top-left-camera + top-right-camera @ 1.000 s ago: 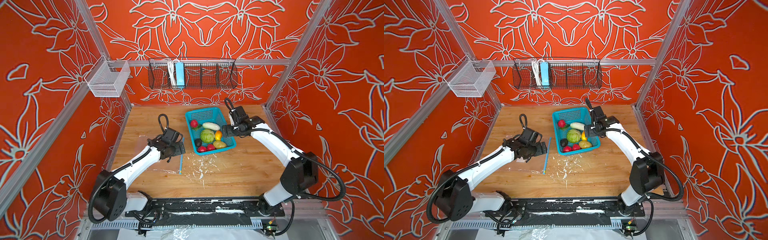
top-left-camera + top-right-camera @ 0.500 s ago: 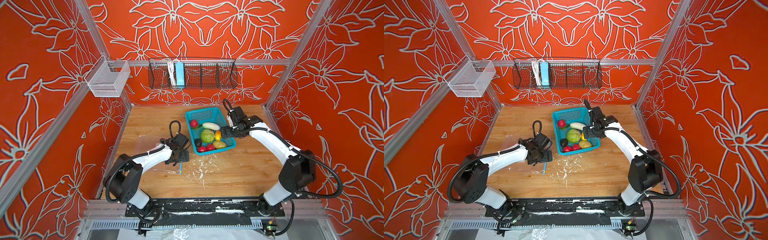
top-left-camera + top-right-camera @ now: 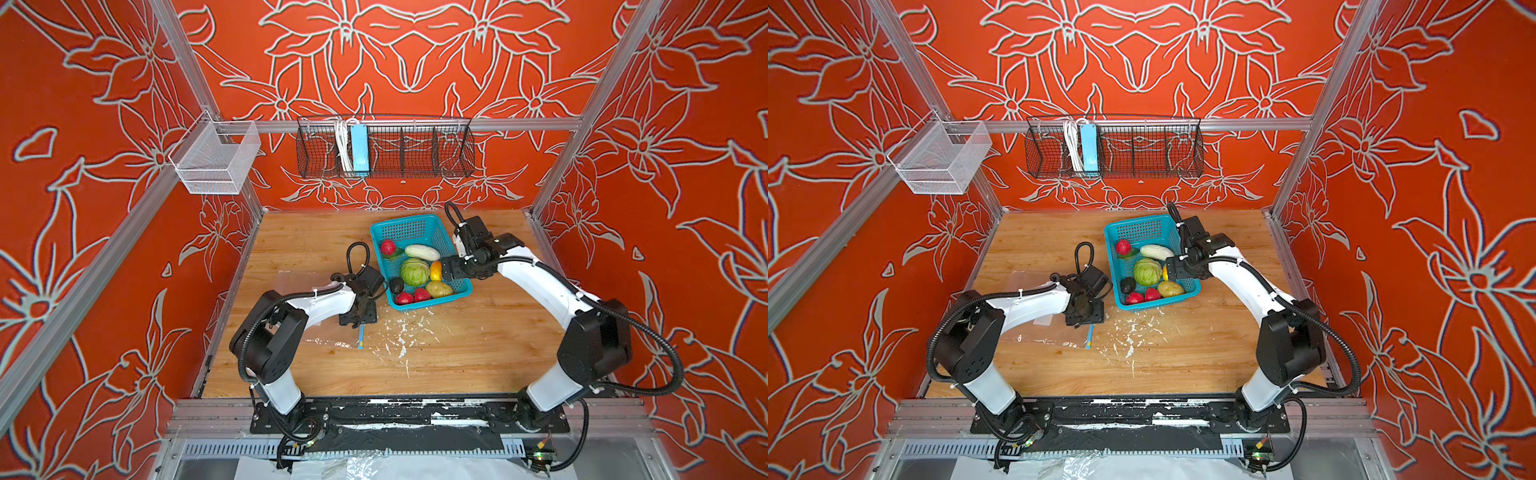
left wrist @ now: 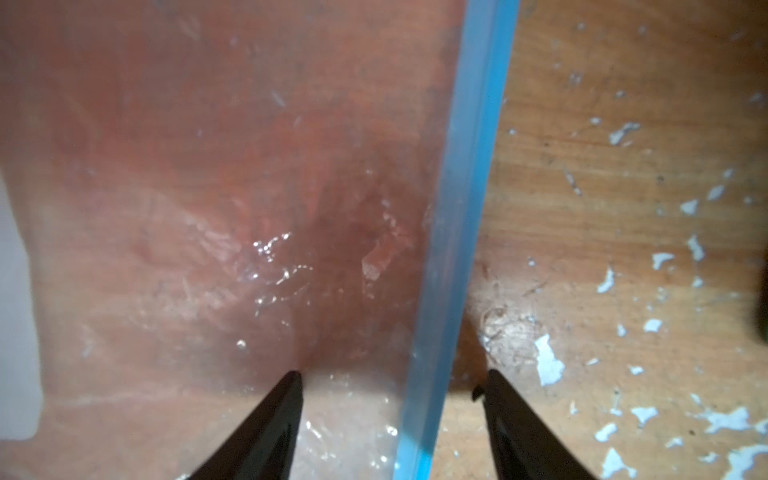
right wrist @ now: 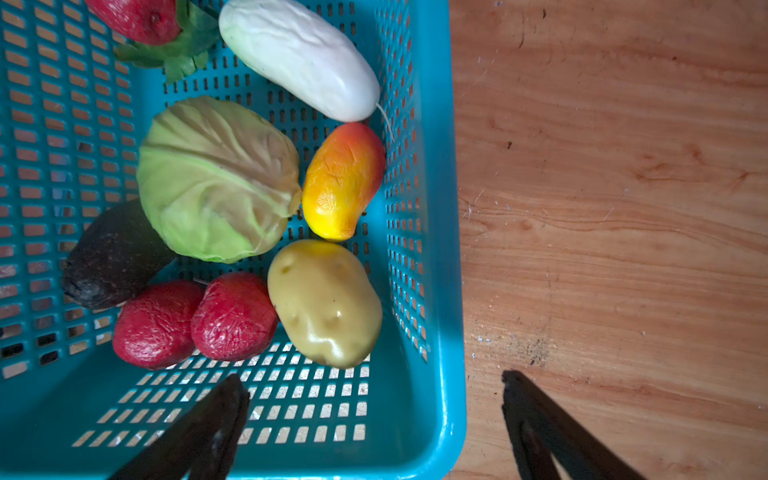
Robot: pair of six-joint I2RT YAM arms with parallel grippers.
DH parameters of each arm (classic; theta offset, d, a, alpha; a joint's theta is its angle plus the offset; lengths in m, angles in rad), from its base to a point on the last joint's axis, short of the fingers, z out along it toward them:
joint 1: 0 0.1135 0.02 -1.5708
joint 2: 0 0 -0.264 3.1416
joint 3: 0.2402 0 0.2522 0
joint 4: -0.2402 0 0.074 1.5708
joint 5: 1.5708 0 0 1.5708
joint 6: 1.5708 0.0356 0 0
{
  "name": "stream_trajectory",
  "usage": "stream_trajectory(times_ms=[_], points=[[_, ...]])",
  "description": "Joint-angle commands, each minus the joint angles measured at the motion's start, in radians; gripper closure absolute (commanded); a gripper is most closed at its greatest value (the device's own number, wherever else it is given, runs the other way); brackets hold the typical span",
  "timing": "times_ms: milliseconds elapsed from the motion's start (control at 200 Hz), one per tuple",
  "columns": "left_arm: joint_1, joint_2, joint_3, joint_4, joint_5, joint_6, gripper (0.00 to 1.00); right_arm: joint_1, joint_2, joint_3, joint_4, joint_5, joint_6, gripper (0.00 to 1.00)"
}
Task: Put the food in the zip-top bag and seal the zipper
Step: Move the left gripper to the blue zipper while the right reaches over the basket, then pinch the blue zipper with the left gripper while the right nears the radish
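left gripper [image 4: 393,373] astride zipper [image 4: 467,166], perhaps touching; right gripper [image 5: 374,378] straddling basket [image 5: 446,249] rim

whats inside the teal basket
In the teal basket: cabbage, white cucumber, mango, potato, avocado, two wrinkled red things, a leafy radish. Anything tucked under the cabbage is covered and cannot be seen.

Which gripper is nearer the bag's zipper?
Left. The left gripper straddles the zipper, one finger on the bag side, one on the bare table side. The right gripper is off at the basket, straddling its wall.
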Motion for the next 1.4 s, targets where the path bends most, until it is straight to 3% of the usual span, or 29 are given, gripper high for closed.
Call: stream_trajectory(times_ms=[0, 145, 280, 611, 816, 1111, 1396], points=[[-0.003, 0.002, 0.011, -0.017, -0.040, -0.015, 0.58, 0.006, -0.017, -0.014, -0.001, -0.017, 0.004, 0.02], [-0.004, 0.000, 0.010, -0.030, -0.069, -0.028, 0.91, 0.007, -0.023, -0.021, 0.007, -0.011, 0.014, 0.02], [-0.004, 0.008, 0.012, -0.035, -0.085, -0.032, 1.00, 0.007, -0.023, -0.017, 0.007, -0.017, 0.015, 0.02], [-0.004, -0.072, 0.024, -0.075, -0.106, -0.058, 1.00, 0.006, -0.098, -0.060, 0.025, 0.020, 0.095, 0.02], [-0.004, -0.154, 0.061, -0.130, -0.131, -0.050, 1.00, 0.006, -0.191, -0.106, 0.091, -0.027, 0.133, 0.02], [-0.004, -0.243, 0.048, -0.112, -0.134, -0.034, 1.00, 0.012, -0.117, -0.041, 0.034, -0.106, 0.164, 0.02], [-0.004, -0.288, 0.044, -0.099, -0.124, -0.002, 1.00, 0.063, -0.033, 0.036, 0.016, -0.107, 0.201, 0.04]])
